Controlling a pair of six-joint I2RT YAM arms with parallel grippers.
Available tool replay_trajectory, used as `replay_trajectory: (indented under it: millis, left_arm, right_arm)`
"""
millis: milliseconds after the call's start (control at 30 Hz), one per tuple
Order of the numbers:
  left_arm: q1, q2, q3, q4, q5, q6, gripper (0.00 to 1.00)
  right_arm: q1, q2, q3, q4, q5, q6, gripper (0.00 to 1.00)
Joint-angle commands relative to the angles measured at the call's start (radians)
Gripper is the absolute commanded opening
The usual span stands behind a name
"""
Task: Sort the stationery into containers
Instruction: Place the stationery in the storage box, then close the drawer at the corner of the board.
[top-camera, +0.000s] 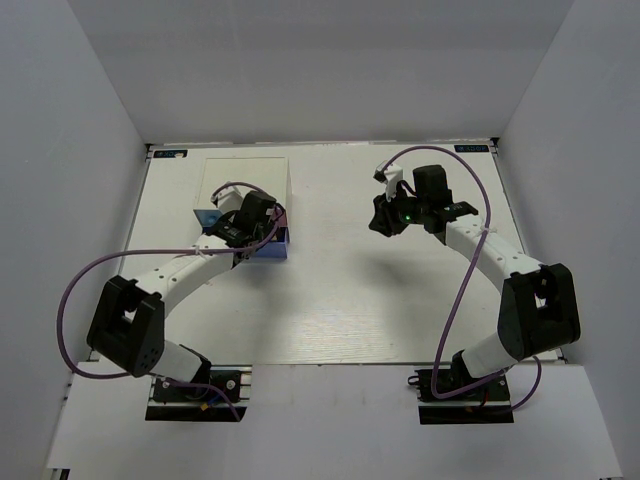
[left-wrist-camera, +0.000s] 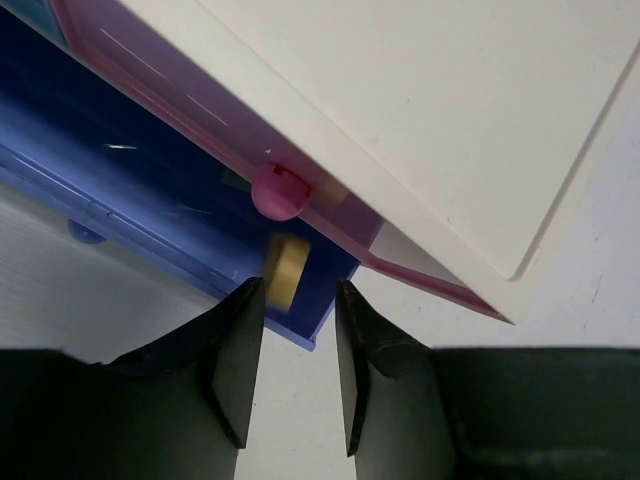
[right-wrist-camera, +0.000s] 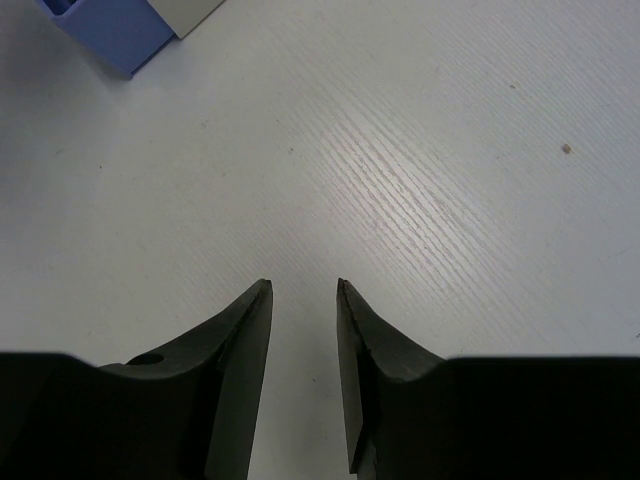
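Observation:
The container is a white-topped box of drawers (top-camera: 240, 178) at the back left of the table. In the left wrist view its white top (left-wrist-camera: 430, 110) slants across, with a pink drawer front and round pink knob (left-wrist-camera: 278, 190) beneath. Below that the darker blue drawer (left-wrist-camera: 130, 200) stands pulled out. A tan eraser (left-wrist-camera: 288, 268), blurred, sits inside the blue drawer, just past my left fingertips. My left gripper (left-wrist-camera: 300, 284) (top-camera: 236, 228) is open with nothing between its fingers. My right gripper (right-wrist-camera: 303, 285) (top-camera: 386, 216) hangs open and empty over the bare table.
A corner of the blue drawer (right-wrist-camera: 110, 35) shows at the top left of the right wrist view. The white table (top-camera: 340, 300) is walled in by grey panels. Purple cables loop off both arms.

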Motion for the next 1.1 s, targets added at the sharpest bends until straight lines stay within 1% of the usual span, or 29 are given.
replay_trajectory:
  millis: [0, 133, 200, 233, 267, 333, 367, 433, 467, 533, 567, 633, 667, 700, 767, 800, 967, 1000, 1067]
  left_arm:
    - [0.016, -0.003, 0.034, 0.022, -0.003, -0.014, 0.45]
    - [0.016, 0.007, 0.044, 0.022, -0.003, -0.014, 0.52]
    - [0.016, -0.003, 0.044, 0.022, 0.006, -0.014, 0.52]
    - [0.016, -0.014, 0.044, 0.022, 0.006, -0.014, 0.36]
    - [0.016, -0.026, 0.031, 0.031, 0.006, -0.004, 0.25]
    - [0.016, -0.072, 0.005, 0.032, 0.039, 0.008, 0.08]
    - [0.016, -0.092, -0.034, 0.032, 0.053, 0.022, 0.06]
    - [0.016, -0.132, -0.090, 0.059, 0.105, 0.022, 0.03]
    - [0.026, -0.175, -0.152, 0.059, 0.124, 0.013, 0.02]
    - [0.036, -0.215, -0.247, 0.068, 0.168, -0.020, 0.02]
    - [0.049, -0.233, -0.275, 0.068, 0.184, -0.066, 0.02]
    - [0.065, -0.285, -0.329, 0.079, 0.194, -0.099, 0.02]
    - [0.080, -0.299, -0.366, 0.099, 0.194, -0.119, 0.04]
    - [0.089, -0.310, -0.377, 0.116, 0.194, -0.119, 0.09]
    - [0.105, -0.310, -0.386, 0.125, 0.204, -0.128, 0.14]
    - [0.120, -0.292, -0.386, 0.139, 0.204, -0.128, 0.21]
    - [0.165, -0.198, -0.358, 0.235, 0.224, -0.148, 0.27]
    - [0.178, -0.157, -0.345, 0.245, 0.233, -0.159, 0.28]
    - [0.191, -0.119, -0.326, 0.254, 0.243, -0.159, 0.28]
  right_arm:
    - [0.001, -0.028, -0.008, 0.036, -0.014, -0.010, 0.39]
    - [0.004, -0.028, -0.010, 0.032, -0.012, -0.015, 0.39]
    - [0.002, -0.028, -0.010, 0.029, -0.014, -0.015, 0.39]
    - [0.002, -0.028, -0.011, 0.029, -0.015, -0.016, 0.39]
    - [0.004, -0.030, -0.011, 0.029, -0.017, -0.021, 0.39]
    - [0.004, -0.030, -0.010, 0.023, -0.031, -0.035, 0.37]
    - [0.002, -0.028, -0.011, 0.022, -0.035, -0.041, 0.37]
    - [-0.001, -0.028, -0.008, 0.013, -0.061, -0.050, 0.33]
    - [0.002, -0.025, -0.010, 0.013, -0.067, -0.051, 0.30]
    - [0.004, -0.021, -0.010, 0.014, -0.080, -0.055, 0.25]
    - [0.004, -0.018, -0.010, 0.011, -0.081, -0.056, 0.24]
    - [0.002, -0.011, -0.007, 0.008, -0.083, -0.061, 0.24]
    - [0.025, -0.010, -0.005, 0.008, -0.084, -0.062, 0.24]
    - [0.004, -0.007, -0.002, 0.003, -0.084, -0.061, 0.24]
    - [0.004, -0.005, -0.004, 0.003, -0.087, -0.065, 0.24]
    - [0.004, -0.004, -0.002, 0.005, -0.086, -0.064, 0.24]
    - [0.002, -0.005, -0.004, 0.000, -0.078, -0.064, 0.24]
    - [0.002, -0.007, -0.002, -0.001, -0.075, -0.067, 0.24]
    - [0.004, -0.014, -0.008, -0.003, -0.071, -0.068, 0.24]
